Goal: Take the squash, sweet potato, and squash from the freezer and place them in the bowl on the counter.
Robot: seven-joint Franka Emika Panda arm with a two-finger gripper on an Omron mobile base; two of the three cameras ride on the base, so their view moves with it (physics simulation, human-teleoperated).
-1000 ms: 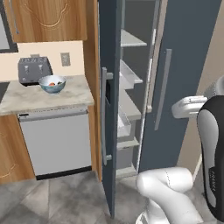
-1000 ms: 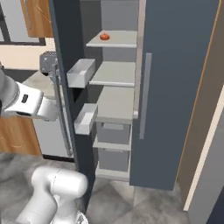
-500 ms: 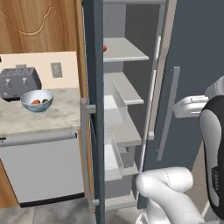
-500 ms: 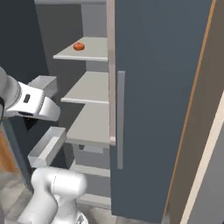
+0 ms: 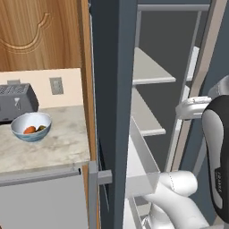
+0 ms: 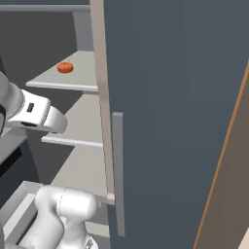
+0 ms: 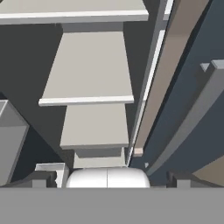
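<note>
In my left base view the freezer (image 5: 112,89) fills the centre, its dark open door edge-on, pale shelves (image 5: 150,67) at upper right. At left centre the bowl (image 5: 31,126) sits on the counter (image 5: 53,147), holding an orange piece and a green piece, just beside the toaster (image 5: 17,102)

In my right base view an orange-red vegetable (image 6: 65,67) lies on the upper shelf at upper left; I can't say which one. The grey door handle (image 6: 118,170) runs down the centre

In my hand view stacked shelves (image 7: 89,70) run down the frame; the gripper (image 7: 107,177) at the bottom edge is spread wide and empty
</note>
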